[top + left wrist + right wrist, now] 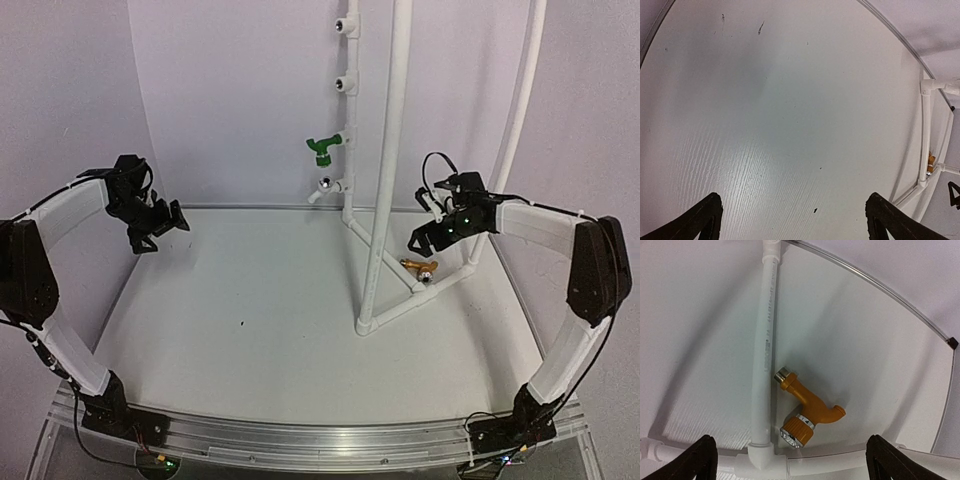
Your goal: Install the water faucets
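Faucet (809, 411), orange, lying on table (250, 300) under wide-spread right gripper (418, 242)

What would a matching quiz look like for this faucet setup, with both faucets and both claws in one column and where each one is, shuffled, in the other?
Column one:
1. green faucet
2. orange faucet
3. left claw
4. right claw

Column two:
A. lying on the table beside a base pipe
B. open, above bare table
C. up on the upright pipe
D. open, above the orange faucet

Pairs: 1-C, 2-A, 3-B, 4-D
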